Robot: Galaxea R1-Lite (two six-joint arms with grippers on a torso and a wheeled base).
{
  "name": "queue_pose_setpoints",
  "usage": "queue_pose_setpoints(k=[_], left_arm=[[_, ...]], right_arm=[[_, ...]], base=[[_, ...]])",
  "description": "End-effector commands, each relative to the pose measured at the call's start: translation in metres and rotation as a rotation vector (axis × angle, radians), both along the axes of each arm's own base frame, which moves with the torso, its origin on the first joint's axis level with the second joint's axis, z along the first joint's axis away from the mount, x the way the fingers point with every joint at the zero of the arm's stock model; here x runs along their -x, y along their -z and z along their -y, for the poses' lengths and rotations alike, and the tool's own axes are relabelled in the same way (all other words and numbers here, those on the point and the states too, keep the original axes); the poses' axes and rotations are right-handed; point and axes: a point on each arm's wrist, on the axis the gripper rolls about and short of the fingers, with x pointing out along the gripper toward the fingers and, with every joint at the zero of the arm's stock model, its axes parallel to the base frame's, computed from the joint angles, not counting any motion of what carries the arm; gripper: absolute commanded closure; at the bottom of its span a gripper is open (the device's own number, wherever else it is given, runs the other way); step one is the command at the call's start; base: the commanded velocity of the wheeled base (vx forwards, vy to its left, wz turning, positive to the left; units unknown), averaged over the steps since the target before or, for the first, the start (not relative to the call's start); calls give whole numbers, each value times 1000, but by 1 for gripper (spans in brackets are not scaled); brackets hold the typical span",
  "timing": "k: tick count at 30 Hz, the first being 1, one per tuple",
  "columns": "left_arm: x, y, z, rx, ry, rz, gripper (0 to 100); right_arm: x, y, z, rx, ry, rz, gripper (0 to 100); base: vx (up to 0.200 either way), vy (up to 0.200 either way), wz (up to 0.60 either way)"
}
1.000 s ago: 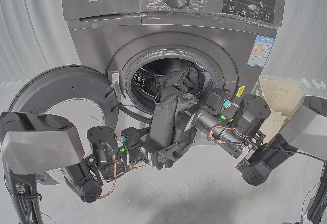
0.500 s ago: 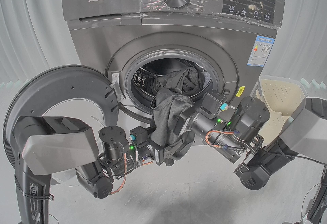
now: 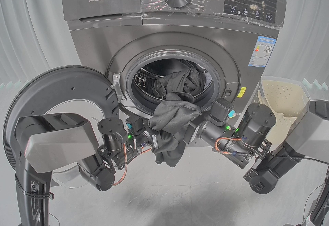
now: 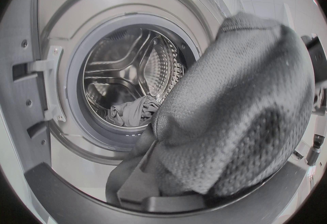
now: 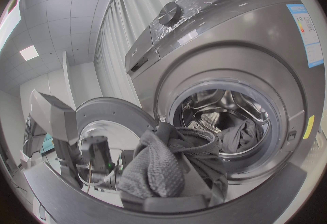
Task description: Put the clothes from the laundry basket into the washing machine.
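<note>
Before the open washing machine, right hand clamps dark garment; left hand buried, grip unclear.

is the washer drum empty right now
No, a crumpled dark garment lies at the bottom of the drum.

Black cylindrical arm joints, grey angular shells, orange cables, green lights

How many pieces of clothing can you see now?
2. One dark garment hangs outside, before the drum opening; a second garment lies inside the drum. The laundry basket may hide more.
</note>
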Motion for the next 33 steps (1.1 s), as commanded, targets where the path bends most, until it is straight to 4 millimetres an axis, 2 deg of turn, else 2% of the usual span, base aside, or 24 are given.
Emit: queue_pose_setpoints(k=[1,9,15,16,21,26,27,33], left_arm=[[1,-26,-8,34,-24,55,100],[18,-45,-12,44,-9,70,100],[24,-44,-14,34,-9,57,100],[24,-43,-15,32,-11,53,100],[26,-47,-16,38,-10,62,100],[30,-53,-18,38,-12,71,100],[35,-58,-21,35,-13,81,100],[54,-70,-30,35,-7,83,100]], right_arm=[[3,15,13,49,21,-55,100],[6,41,16,109,23,-126,100],[5,42,14,109,20,-126,100],[5,42,14,109,20,-126,0],[7,41,16,107,20,-126,0],[22,48,28,158,13,-175,0],[37,60,38,216,-2,-232,0],[67,88,60,350,-54,-353,0]], base=[[0,0,0],[0,0,0],[0,0,0],[0,0,0],[0,0,0],[0,0,0],[0,0,0],[0,0,0]])
